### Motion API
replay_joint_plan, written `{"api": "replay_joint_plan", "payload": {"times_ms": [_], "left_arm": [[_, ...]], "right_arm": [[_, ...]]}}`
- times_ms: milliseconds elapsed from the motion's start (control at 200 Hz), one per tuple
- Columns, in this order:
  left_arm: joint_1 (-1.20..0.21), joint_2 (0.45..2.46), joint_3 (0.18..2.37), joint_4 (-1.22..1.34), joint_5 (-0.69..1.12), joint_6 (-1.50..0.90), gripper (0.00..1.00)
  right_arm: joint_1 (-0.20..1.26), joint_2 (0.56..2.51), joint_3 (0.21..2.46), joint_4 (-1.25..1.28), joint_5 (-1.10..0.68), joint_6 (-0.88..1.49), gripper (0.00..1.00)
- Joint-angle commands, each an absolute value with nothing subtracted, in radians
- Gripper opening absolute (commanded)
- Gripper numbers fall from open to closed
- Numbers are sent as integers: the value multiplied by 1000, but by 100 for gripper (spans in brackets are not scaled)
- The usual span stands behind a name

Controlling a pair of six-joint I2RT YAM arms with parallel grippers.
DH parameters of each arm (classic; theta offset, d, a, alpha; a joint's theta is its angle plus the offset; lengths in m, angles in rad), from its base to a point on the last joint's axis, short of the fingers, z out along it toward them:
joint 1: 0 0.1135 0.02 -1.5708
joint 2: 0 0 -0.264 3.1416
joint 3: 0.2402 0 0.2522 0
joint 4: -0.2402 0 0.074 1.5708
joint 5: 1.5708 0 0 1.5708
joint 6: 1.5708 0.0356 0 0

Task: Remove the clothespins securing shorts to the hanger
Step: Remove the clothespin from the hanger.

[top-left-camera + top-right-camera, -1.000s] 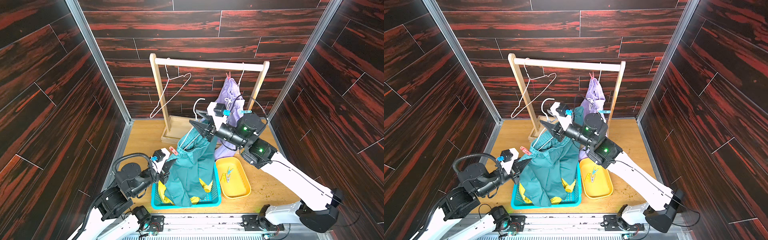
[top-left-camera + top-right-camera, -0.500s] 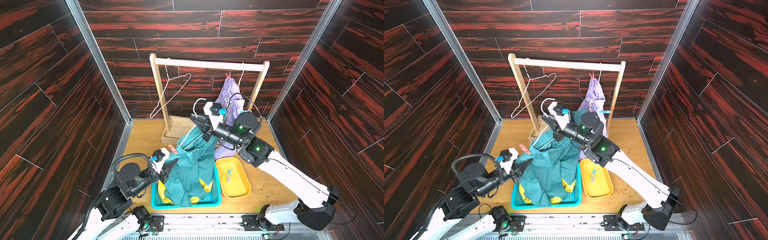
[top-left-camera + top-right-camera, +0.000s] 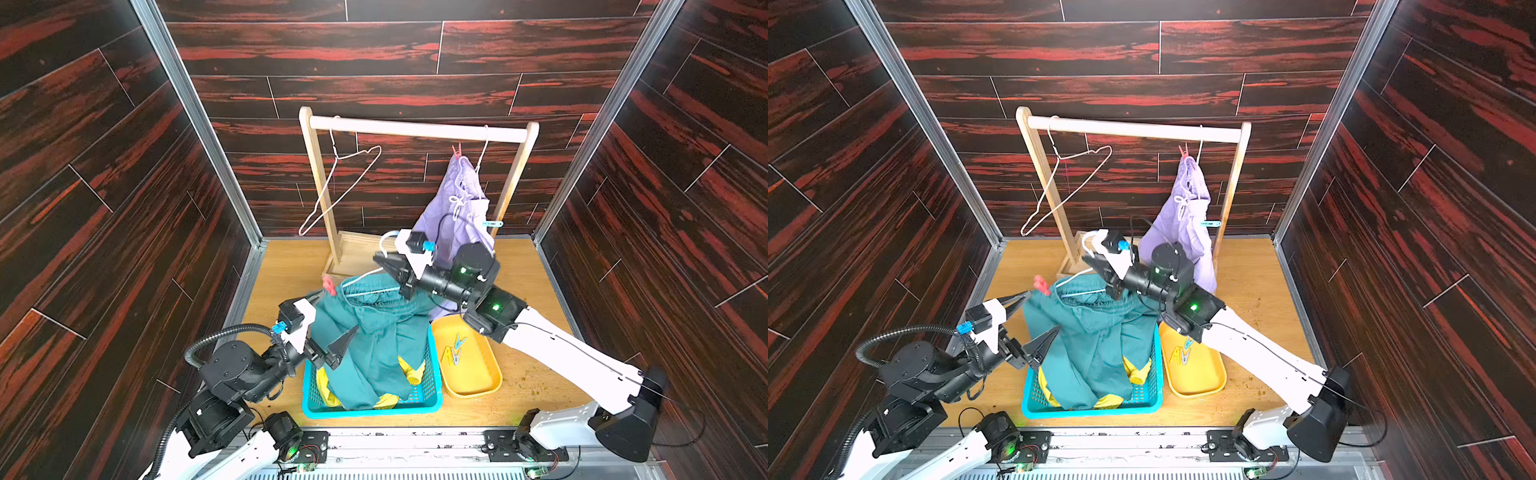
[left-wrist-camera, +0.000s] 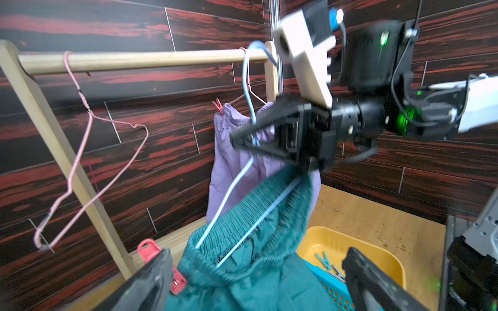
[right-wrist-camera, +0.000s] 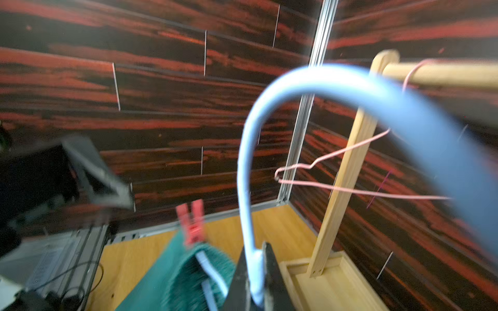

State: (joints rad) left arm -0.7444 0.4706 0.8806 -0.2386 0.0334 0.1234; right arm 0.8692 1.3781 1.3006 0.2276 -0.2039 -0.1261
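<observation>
**Left fingers spread wide beside the red peg; right fingers clamped on the hanger**

Top views: In both top views the left fingers [image 3: 343,343] [image 3: 1044,343] stand spread wide and hold nothing. One tip is just beside the red clothespin [image 3: 328,286] [image 3: 1041,284]; the other lies against the teal shorts [image 3: 374,332] [image 3: 1096,332]. That peg is clipped at the waistband's end on the light-blue hanger [image 3: 361,276] [image 3: 1075,274]. The shorts trail down into the blue basket [image 3: 374,409] [image 3: 1092,411], over the yellow shorts [image 3: 411,372] [image 3: 1136,372]. The right fingers [image 3: 384,264] [image 3: 1090,262] are pressed together on the hanger's neck. Three loose clothespins [image 3: 455,349] [image 3: 1183,353] lie in the yellow tray [image 3: 478,386] [image 3: 1200,386] on the counter [image 3: 282,266] [image 3: 1017,266]. The lavender shorts [image 3: 453,216] [image 3: 1183,232] hang from the wooden rack [image 3: 415,129] [image 3: 1133,129], pegged in red at the top and in blue lower down.

Left wrist: The left fingers [image 4: 145,285] sit far apart with the teal shorts [image 4: 242,269] between them. The red clothespin [image 4: 151,250] is right beside one finger; whether they touch I cannot tell. The right fingers [image 4: 258,142] pinch the hanger [image 4: 229,188].

Right wrist: The picture is blurred. The right fingers [image 5: 272,282] close on the hanger [image 5: 242,175], and the red clothespin [image 5: 192,223] grips the teal shorts [image 5: 161,269].
</observation>
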Motion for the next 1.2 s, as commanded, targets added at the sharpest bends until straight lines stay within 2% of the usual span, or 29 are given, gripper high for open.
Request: {"api": "replay_joint_plan", "payload": {"times_ms": [0,235,391,486,641,817,992,1192], "left_arm": [[-745,492,903,-259,12,162,100],[-745,517,937,-289,8,194,100],[-746,522,956,-328,5,220,100],[-745,532,969,-349,27,232,100],[-745,569,1002,-384,61,271,100],[-745,625,1044,-428,113,318,99],[-745,699,1098,-510,240,340,94],[-744,727,1097,-501,263,348,89]], "right_arm": [[834,1299,1272,398,-293,-93,0],[753,1263,1130,623,-513,-50,0],[631,1294,1106,729,-825,72,0],[592,1329,1142,702,-1012,75,0],[577,1346,1172,609,-1172,-30,0],[577,1341,1261,253,-1181,-291,0],[576,1326,1267,192,-1122,-353,0],[576,1327,1276,170,-1097,-368,0]]}}
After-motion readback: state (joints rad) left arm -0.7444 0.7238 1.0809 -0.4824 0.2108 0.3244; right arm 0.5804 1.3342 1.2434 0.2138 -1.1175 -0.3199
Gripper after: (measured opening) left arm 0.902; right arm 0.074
